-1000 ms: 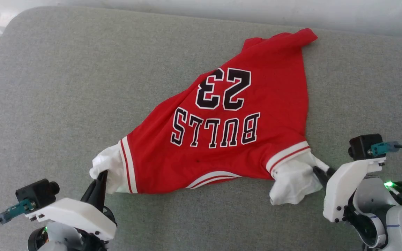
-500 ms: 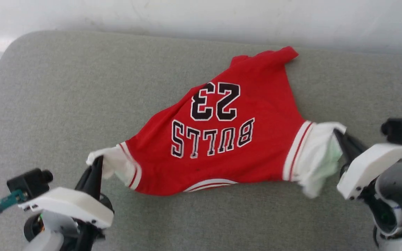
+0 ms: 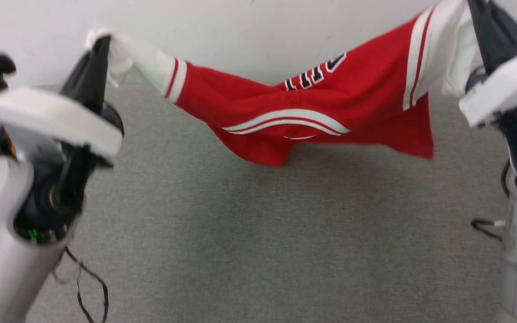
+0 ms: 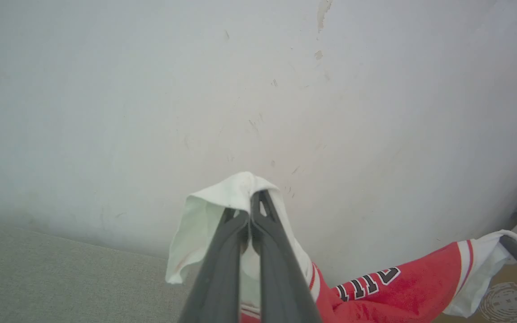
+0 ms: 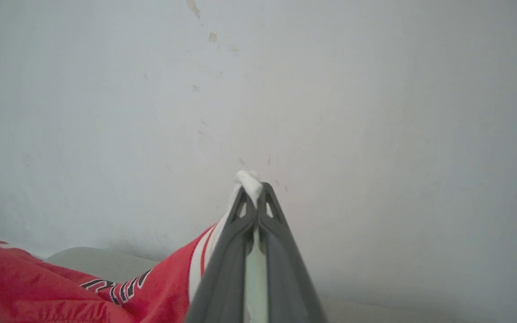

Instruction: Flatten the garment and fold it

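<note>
Now your garment (image 3: pixel 312 103) hangs sagging above the cushion (image 3: pixel 285 233). Your left gripper (image 4: pixel 255 199) pinches one white sleeve (image 3: pixel 151 63), your right gripper (image 5: pixel 257 190) the other, fingers pressed together on cloth.

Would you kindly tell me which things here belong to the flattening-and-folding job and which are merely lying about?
Part of the job: garment, hanging between its two sleeves; left gripper, shut on one sleeve; right gripper, shut on the other.
Just there: grey padded surface; white wall; black cable by the left arm.
</note>
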{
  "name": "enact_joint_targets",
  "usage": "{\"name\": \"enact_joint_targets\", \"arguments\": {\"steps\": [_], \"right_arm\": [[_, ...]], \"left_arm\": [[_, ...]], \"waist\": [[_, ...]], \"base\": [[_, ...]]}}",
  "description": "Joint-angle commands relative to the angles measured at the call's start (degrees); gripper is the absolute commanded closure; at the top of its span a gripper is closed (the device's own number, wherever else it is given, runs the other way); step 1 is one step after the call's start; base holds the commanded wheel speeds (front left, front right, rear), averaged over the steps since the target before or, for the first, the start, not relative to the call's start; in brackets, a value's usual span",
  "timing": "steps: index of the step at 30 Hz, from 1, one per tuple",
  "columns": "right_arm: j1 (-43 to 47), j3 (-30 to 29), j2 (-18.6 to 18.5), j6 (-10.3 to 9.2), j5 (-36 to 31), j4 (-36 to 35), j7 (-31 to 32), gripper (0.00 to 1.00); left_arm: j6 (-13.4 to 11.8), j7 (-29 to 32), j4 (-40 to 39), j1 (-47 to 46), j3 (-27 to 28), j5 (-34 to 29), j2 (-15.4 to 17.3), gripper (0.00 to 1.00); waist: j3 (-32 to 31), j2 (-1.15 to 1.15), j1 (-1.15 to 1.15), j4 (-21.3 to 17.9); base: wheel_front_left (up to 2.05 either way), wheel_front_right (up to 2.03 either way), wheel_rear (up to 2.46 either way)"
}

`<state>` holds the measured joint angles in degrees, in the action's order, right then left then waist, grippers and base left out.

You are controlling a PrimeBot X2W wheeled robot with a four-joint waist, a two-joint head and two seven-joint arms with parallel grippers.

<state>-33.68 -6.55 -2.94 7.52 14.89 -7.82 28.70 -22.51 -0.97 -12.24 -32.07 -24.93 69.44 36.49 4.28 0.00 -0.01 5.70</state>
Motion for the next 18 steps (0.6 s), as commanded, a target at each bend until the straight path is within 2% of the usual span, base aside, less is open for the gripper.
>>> {"name": "enact_joint_targets", "arguments": {"steps": [1,3,9,18], "right_arm": [[-2.71,0.62,0.06,-0.03,-0.49,1.00,0.68,1.00],[-6.27,1.16,0.06,-0.03,-1.01,2.74,1.46,1.00],[-15.53,1.78,0.06,-0.03,-1.99,9.83,2.59,1.00],[-27.28,2.82,0.06,-0.03,-4.65,23.48,2.82,1.00]], "left_arm": [[-0.43,1.57,1.33,-3.61,-0.79,-1.42,0.37,1.00],[-0.63,4.13,3.77,-8.59,-2.23,-2.64,0.21,1.00],[-0.82,10.17,14.22,-20.59,-3.66,-1.96,-2.87,1.00],[-1.46,14.57,26.43,-30.85,-5.56,-4.44,-2.80,1.00]], "waist": [[-1.56,0.00,0.01,-1.67],[-1.86,0.00,0.01,-2.17],[-1.57,0.00,0.01,-3.62],[3.74,0.00,0.01,-5.82]], "base": [[0.00,0.00,0.00],[0.00,0.00,0.00],[0.00,0.00,0.00],[0.00,0.00,0.00]]}}
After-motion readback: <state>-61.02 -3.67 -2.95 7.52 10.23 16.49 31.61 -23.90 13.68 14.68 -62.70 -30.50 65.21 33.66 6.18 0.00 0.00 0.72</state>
